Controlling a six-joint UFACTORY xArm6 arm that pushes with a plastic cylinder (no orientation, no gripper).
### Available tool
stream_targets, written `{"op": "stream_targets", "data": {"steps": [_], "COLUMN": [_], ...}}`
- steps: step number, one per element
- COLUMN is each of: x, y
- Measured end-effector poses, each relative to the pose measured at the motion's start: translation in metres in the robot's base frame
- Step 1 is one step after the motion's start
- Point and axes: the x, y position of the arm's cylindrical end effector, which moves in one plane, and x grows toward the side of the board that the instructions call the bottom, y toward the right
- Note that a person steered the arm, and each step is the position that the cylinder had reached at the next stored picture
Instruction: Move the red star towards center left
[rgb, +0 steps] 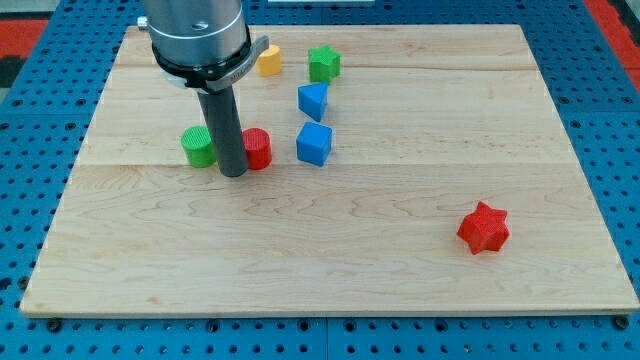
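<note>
My tip (233, 172) is standing between the green cylinder (198, 147) and red cylinder (257, 149), left of the board's centre. There are no jaws, only a rod. The red star (484, 227) is lying near the bottom-right corner. Advised: circling to its right side, then pushing leftward.

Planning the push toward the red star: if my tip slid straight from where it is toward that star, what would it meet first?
Probably the red cylinder: my tip sits between the green cylinder and red cylinder, and the latter lies between it and the red star. The red cylinder is close beside the start.
</note>
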Motion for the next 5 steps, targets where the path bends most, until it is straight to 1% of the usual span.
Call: {"op": "stream_targets", "data": {"steps": [1,3,4,5], "x": [0.019,0.147,0.136,0.108], "y": [0.012,0.176,0.288,0.327]}}
